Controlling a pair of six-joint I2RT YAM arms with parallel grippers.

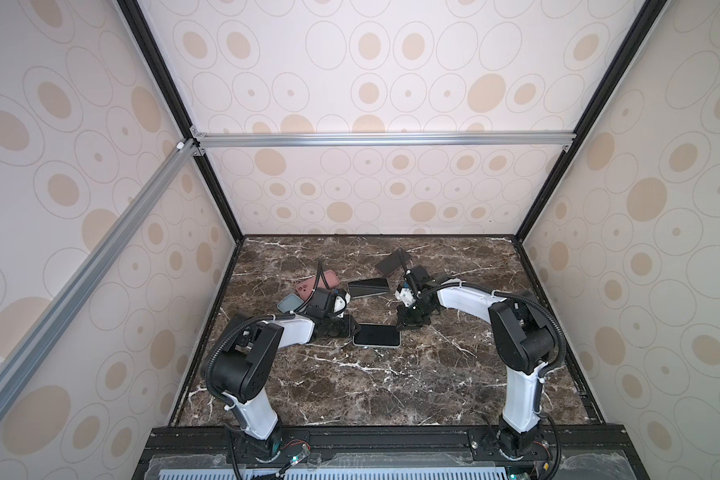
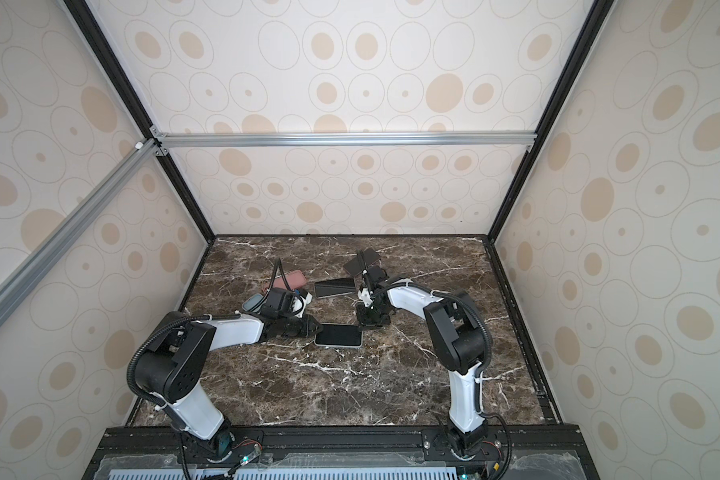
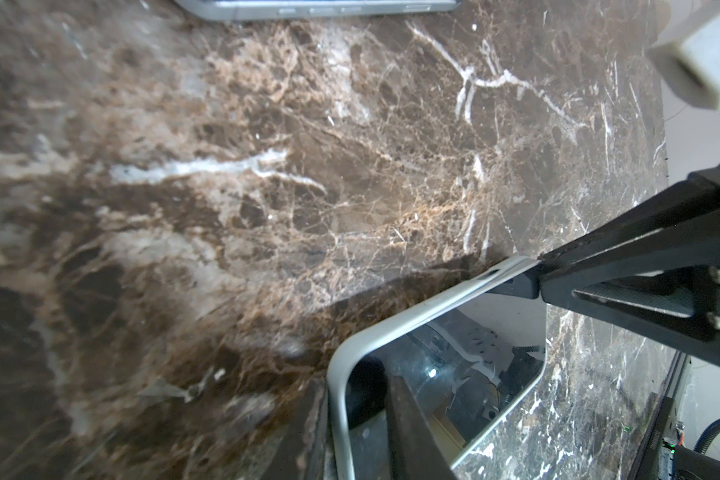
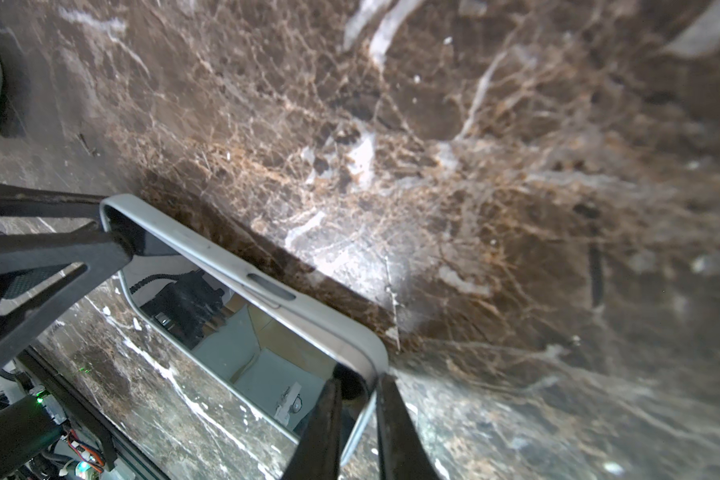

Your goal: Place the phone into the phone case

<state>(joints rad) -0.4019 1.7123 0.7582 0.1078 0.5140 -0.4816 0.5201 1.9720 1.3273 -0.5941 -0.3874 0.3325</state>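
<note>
A dark-screened phone (image 1: 375,333) lies face up mid-table inside a white phone case (image 1: 377,345). My left gripper (image 1: 353,326) lies low at its left end. In the left wrist view its fingers (image 3: 412,415) straddle the case's rim (image 3: 391,328) at a corner, closing onto it. My right gripper (image 1: 400,326) comes down on the far right corner. The right wrist view shows the right gripper (image 4: 360,380) closing around the rim (image 4: 308,316), one finger over the screen (image 4: 246,332) and one outside.
Behind the left arm lie a pink case (image 1: 316,284) and a grey-blue case (image 1: 289,303). Two dark phones or cases (image 1: 368,287) (image 1: 393,262) lie behind the right gripper. Patterned walls enclose the marble table (image 1: 350,390).
</note>
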